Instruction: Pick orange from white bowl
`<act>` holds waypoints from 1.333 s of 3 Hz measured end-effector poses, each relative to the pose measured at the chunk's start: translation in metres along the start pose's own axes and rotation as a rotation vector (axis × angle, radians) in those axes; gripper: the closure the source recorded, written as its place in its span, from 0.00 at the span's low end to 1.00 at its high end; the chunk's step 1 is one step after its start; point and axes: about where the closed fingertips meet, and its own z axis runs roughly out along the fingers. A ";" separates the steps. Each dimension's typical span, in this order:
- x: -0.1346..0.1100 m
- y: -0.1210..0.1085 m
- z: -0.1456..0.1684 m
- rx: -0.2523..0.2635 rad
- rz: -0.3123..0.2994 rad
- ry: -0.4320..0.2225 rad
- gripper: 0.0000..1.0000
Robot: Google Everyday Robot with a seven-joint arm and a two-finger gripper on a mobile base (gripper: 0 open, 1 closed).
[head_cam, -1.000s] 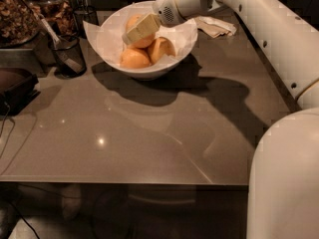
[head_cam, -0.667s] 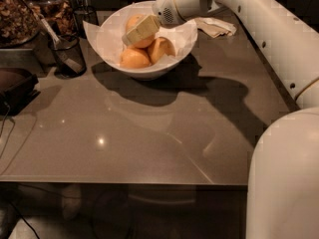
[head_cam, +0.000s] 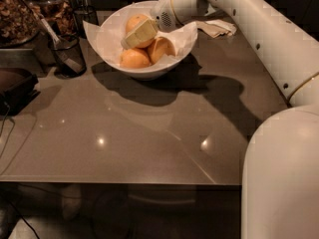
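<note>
The arm has shifted slightly since a second ago: the tool sits a little lower inside the white bowl, pressed against the topmost orange, which rests on the two other oranges beneath it. How far the tool is open, and whether it truly has the fruit, I cannot tell; only its pale near side shows, lying across the orange's front. The bowl stands at the far end of the surface, near a dark cup. The risk, as I judge it, is a shallow hold on smooth round skin: on lifting, the orange could slip and roll back among the others, or the arm could catch the flaring rim and tip the bowl.
</note>
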 end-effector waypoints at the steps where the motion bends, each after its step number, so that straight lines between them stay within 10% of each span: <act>1: 0.002 0.001 0.002 -0.006 0.003 0.002 0.00; 4: 0.002 0.004 0.004 -0.021 0.000 -0.017 0.65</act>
